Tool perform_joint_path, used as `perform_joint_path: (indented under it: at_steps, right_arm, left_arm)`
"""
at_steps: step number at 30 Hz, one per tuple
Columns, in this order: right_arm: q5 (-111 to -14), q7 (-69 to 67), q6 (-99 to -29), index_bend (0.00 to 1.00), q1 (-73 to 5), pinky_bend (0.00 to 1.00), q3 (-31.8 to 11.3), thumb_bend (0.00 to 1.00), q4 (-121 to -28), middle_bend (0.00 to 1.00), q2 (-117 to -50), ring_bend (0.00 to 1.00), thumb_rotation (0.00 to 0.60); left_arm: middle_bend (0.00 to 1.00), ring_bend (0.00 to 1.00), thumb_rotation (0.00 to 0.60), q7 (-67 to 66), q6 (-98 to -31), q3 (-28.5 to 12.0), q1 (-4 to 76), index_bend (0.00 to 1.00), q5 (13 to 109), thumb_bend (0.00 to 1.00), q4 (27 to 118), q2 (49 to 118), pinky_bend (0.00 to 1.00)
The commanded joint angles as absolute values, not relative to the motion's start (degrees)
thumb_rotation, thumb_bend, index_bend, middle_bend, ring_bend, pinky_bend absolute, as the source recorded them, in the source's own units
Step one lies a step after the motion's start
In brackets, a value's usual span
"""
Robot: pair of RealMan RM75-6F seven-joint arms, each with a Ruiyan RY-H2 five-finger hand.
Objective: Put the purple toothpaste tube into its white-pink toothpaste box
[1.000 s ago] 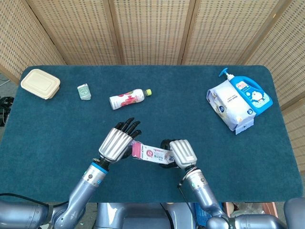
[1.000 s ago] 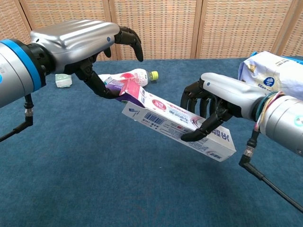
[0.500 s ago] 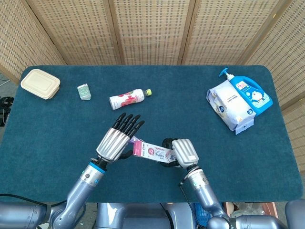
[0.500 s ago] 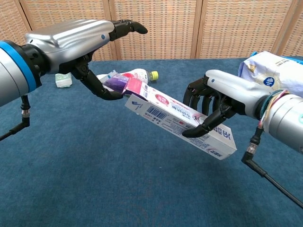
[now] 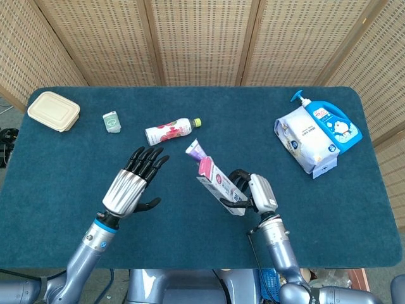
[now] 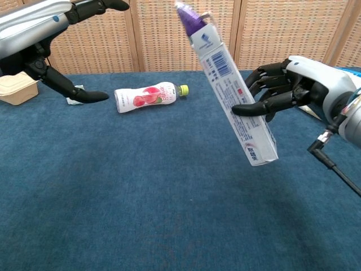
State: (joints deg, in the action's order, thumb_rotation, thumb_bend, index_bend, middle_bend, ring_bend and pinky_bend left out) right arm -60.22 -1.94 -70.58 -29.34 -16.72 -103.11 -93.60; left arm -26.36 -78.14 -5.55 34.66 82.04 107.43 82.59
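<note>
The purple toothpaste tube [image 6: 189, 17] is seen sticking out of the open upper end of the white-pink toothpaste box [image 6: 234, 96], with a good length of it showing above the flaps. The box is held off the blue table [image 5: 76, 190], steeply tilted, by the right hand [image 6: 293, 90], whose fingers are curled around its lower half with the thumb pressed on the printed side. In the head view the box [image 5: 218, 183] is shown near the table's middle, just left of the right hand [image 5: 256, 193]. The left hand [image 5: 130, 183] is held well apart from the box, with fingers spread and straight and nothing in it. Farther back on the table, a plastic drink bottle [image 5: 169, 131] is seen lying on its side, with a small green packet [image 5: 112, 121] and a beige lidded food container [image 5: 54, 111] to the left. A white pouch [image 5: 304, 142] and a blue pump bottle [image 5: 332, 123] are placed at the far right.
</note>
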Motion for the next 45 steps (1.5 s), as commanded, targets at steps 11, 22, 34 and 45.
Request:
perform_joint_path:
  at_steps: [11, 22, 34, 45]
  right_arm:
    - [-66.02, -25.72, -68.16, 0.63, -24.61, 0.54, -20.28, 0.26, -100.39, 0.62, -92.7, 0.55, 0.6]
    - [-73.4, -11.55, -73.59, 0.63, -25.38, 0.54, -17.4, 0.26, -91.79, 0.62, -92.29, 0.55, 0.6]
    - [-81.44, 8.17, -78.87, 0.63, -25.84, 0.54, -11.78, 0.26, -78.74, 0.62, -92.92, 0.55, 0.6]
    - [-81.28, 21.02, -75.83, 0.62, -23.29, 0.54, -5.85, 0.26, -78.0, 0.59, -89.16, 0.52, 0.6]
  left_arm:
    - [0.0, 0.0, 0.6, -22.21, -79.17, -5.79, 32.36, 0.0, 85.7, 0.21, 103.6, 82.46, 0.0]
    - [0.0, 0.0, 0.6, -22.31, -78.59, -6.0, 31.58, 0.0, 85.77, 0.21, 103.19, 82.58, 0.0]
    - [0.0, 0.0, 0.6, -21.49, -78.72, -5.24, 30.27, 0.0, 88.02, 0.21, 103.13, 81.99, 0.0]
    - [0.0, 0.0, 0.6, -19.12, -79.62, -3.69, 28.16, 0.0, 90.23, 0.21, 100.6, 81.38, 0.0]
